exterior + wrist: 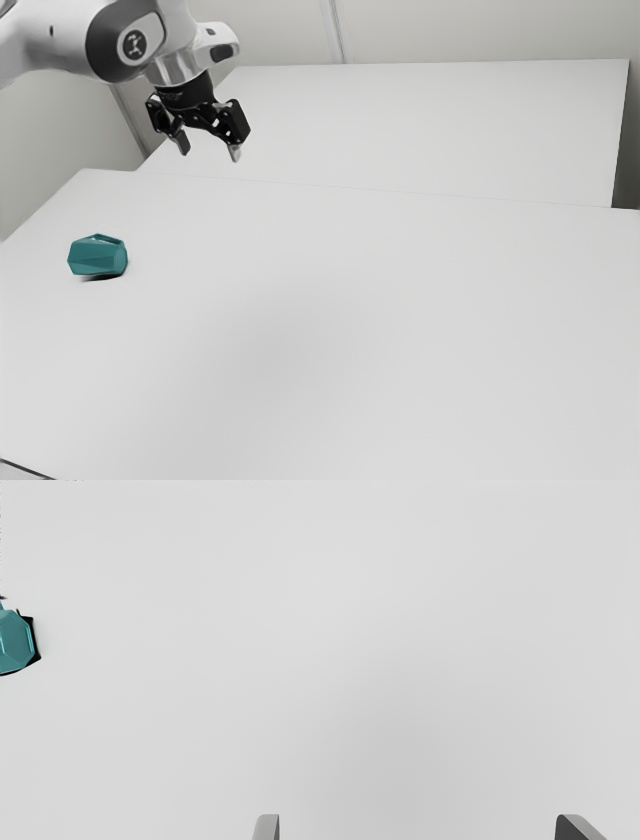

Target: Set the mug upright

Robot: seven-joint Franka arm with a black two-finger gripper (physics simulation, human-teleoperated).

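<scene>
White table [350, 340] spreads beneath the mug [97, 257], which lies on its side at the exterior view's left, about mid-height. My gripper [210, 152] hangs at the upper left, released, its fingers spread wide.

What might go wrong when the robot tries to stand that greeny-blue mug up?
The mug lies on its side on the table, so a bump might roll it away. The jaws are wide apart, up high and off to one side of it, so going straight down would probably miss.
</scene>
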